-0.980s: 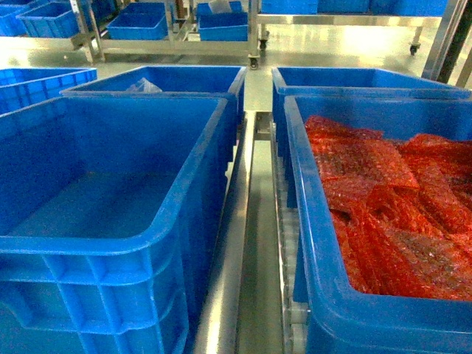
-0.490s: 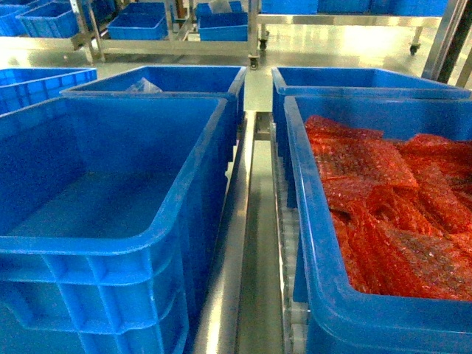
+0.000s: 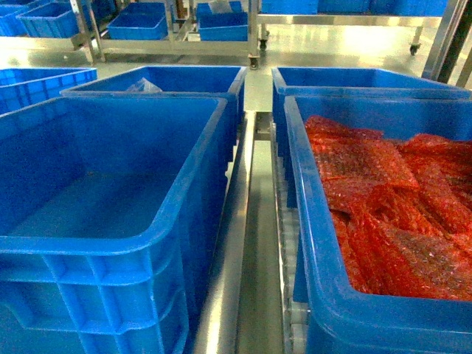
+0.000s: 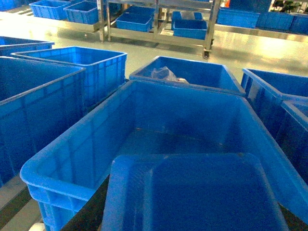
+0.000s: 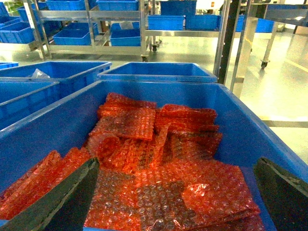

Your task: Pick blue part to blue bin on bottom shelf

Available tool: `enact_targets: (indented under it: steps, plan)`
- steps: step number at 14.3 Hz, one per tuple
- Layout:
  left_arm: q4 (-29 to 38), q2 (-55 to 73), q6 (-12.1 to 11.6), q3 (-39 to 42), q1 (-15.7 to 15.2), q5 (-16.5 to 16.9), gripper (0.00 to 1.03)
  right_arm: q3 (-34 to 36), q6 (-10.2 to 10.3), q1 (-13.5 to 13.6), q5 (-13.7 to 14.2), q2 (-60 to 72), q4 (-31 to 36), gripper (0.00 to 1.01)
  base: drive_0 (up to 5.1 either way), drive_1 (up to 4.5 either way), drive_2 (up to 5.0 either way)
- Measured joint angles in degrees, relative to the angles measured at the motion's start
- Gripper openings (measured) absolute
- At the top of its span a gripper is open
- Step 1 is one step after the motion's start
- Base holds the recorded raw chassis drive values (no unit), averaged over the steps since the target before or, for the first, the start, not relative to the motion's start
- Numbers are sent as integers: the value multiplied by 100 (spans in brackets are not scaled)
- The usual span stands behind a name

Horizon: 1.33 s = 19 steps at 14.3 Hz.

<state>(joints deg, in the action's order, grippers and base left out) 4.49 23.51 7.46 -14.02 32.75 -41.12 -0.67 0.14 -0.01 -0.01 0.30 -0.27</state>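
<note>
The blue part (image 4: pixel 202 187) fills the bottom of the left wrist view as a dark blue rectangular block. My left gripper (image 4: pixel 192 211) is shut on it, and a dark finger (image 4: pixel 89 214) shows at its left edge. The part hangs at the near rim of the empty blue bin (image 4: pixel 62 173), a deep crate also at the left of the head view (image 3: pixel 110 247). The bin stands beside a silver steel rail (image 3: pixel 236 243) of the shelf. My right gripper (image 5: pixel 173 202) is open above red bubble-wrap bags (image 5: pixel 144 159). Neither gripper shows in the head view.
A like blue crate (image 3: pixel 310 243) holding the red bags stands right of the bin. More blue crates sit behind and to the left (image 3: pixel 184 77) (image 4: pixel 82 57). A steel rack with shallow blue trays (image 3: pixel 140 26) stands across the floor.
</note>
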Motion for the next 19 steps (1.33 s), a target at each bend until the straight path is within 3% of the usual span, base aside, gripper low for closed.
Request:
enact_targets:
  steps: [19]
  plan:
    - [0,0,0,0,0,0,43,0,0,0,0,0,0,98,0,0,0]
